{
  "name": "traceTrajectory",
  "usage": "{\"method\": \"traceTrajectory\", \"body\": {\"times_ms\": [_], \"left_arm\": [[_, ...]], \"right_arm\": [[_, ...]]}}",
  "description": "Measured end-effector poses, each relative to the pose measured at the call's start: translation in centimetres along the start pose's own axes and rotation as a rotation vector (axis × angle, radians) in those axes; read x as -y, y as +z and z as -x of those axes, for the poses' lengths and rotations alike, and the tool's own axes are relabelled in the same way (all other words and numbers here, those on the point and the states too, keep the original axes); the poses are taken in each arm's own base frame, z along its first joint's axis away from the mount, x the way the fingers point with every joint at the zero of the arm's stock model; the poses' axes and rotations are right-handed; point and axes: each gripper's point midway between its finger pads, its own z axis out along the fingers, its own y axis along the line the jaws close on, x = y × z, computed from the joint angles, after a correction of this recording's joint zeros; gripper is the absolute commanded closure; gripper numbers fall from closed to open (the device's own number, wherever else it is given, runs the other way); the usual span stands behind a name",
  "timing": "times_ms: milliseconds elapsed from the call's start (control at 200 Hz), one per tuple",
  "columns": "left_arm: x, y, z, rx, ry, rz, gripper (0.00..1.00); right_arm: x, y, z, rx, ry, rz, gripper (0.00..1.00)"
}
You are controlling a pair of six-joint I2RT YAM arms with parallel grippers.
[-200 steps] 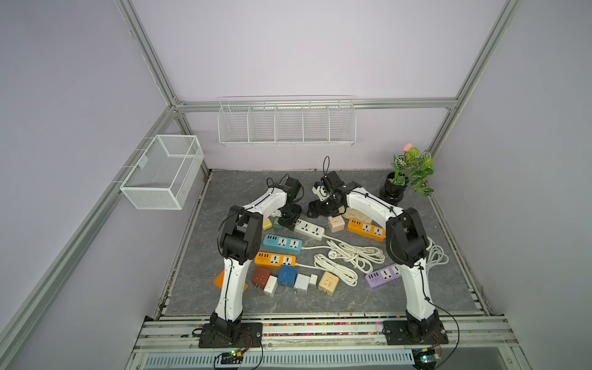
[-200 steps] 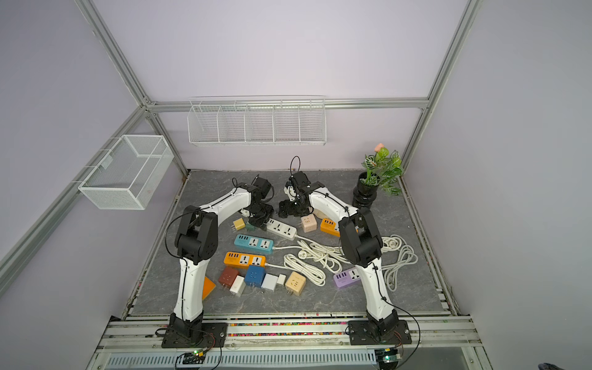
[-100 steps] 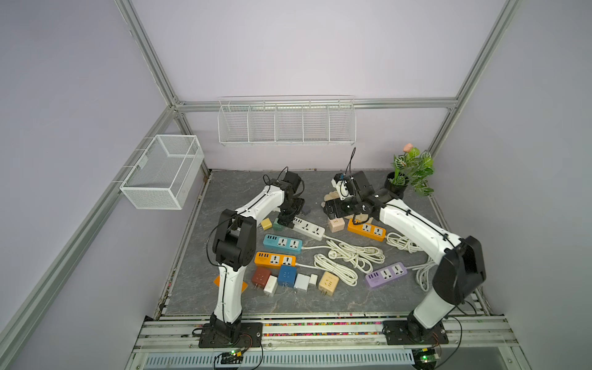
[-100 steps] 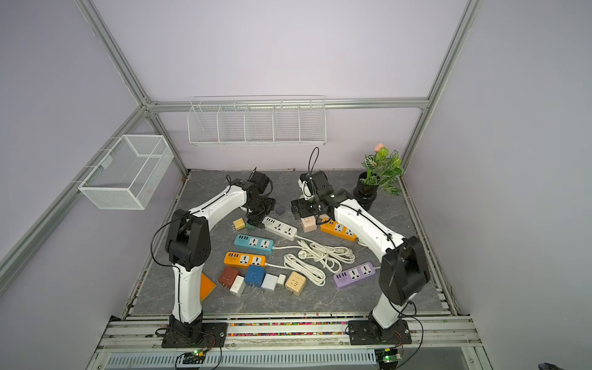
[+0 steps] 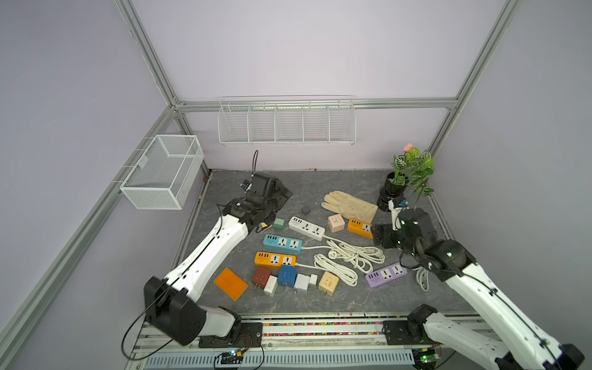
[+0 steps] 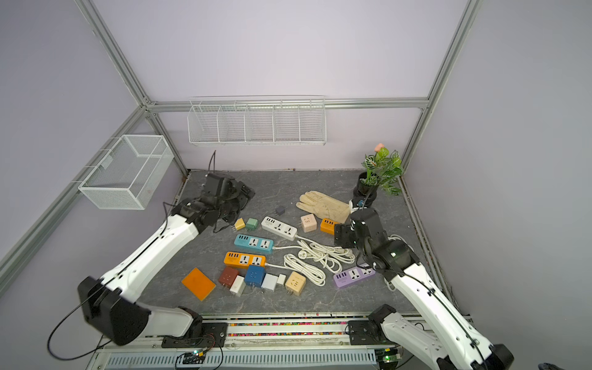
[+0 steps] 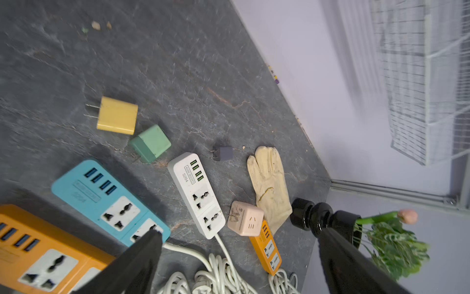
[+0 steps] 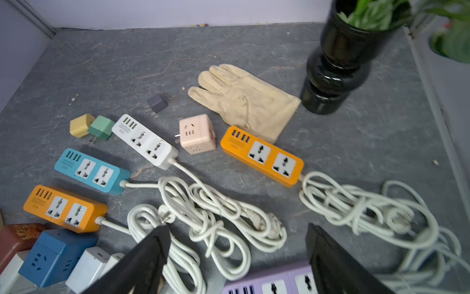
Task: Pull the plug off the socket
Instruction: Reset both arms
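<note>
Surrounding white power strip (image 5: pixel 306 228): gray plug (image 5: pixel 306 210), green adapter (image 5: pixel 278 223), pink cube (image 5: pixel 336 222).

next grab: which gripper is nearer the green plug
Left. The left gripper is just behind the green plug; the right gripper is far off, at the orange strip beside the glove.

The grey slate desk (image 5: pixel 320 182) bears, ahead of the left gripper (image 7: pixel 237 231), a white power strip (image 7: pixel 197 193), green plug (image 7: pixel 151 142), yellow plug (image 7: pixel 117 115) and blue strip (image 7: pixel 106 201). Under the right gripper (image 8: pixel 236 227) lie tangled white cords (image 8: pixel 216 211) and a purple strip (image 8: pixel 267 282); beyond it, an orange strip (image 8: pixel 262 155), pink cube (image 8: pixel 197 133), glove (image 8: pixel 244 101), black vase (image 8: pixel 333 76).
</note>
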Motion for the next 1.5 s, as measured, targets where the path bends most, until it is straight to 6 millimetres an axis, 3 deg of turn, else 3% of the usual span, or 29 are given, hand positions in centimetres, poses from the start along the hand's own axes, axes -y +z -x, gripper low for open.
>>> {"method": "traceTrajectory", "body": {"times_ms": [140,240,400,495,665,775,890,1000,1215,1500], "left_arm": [[-2.6,-2.1,0.6,0.075,0.127,0.018,0.00],[-5.4,-3.5,1.5,0.150,0.186,0.099,0.00],[-10.4,-7.1,4.9,0.403,0.260,0.256,0.00],[-13.5,-8.2,6.4,0.557,0.305,0.316,0.00],[-22.0,-8.1,10.2,0.650,0.225,0.554,0.00],[-24.6,-6.4,12.3,0.615,0.214,0.643,0.00],[-25.0,-3.3,13.0,0.578,0.290,0.626,0.00],[-25.5,-1.0,12.7,0.578,0.363,0.584,0.00],[-24.5,3.4,13.1,0.555,0.479,0.480,0.00],[-24.3,5.5,12.7,0.580,0.564,0.406,0.01]], "right_arm": [[2.0,-2.0,-0.7,0.042,0.018,-0.053,0.11],[3.3,-2.2,-0.7,0.062,0.020,-0.118,0.11],[3.4,1.1,-3.3,0.071,-0.050,-0.117,0.11],[4.1,2.5,-4.1,0.063,-0.072,-0.156,0.11],[7.5,5.1,-2.6,0.071,0.010,-0.272,0.11],[10.7,6.8,-3.2,0.077,0.082,-0.345,0.11],[13.1,8.7,-5.4,0.080,0.103,-0.389,0.11],[13.3,10.5,-6.8,0.063,0.076,-0.364,0.11],[12.8,12.4,-5.1,0.175,0.032,-0.306,0.11],[13.5,14.3,-4.1,0.236,-0.031,-0.283,0.11]]}}
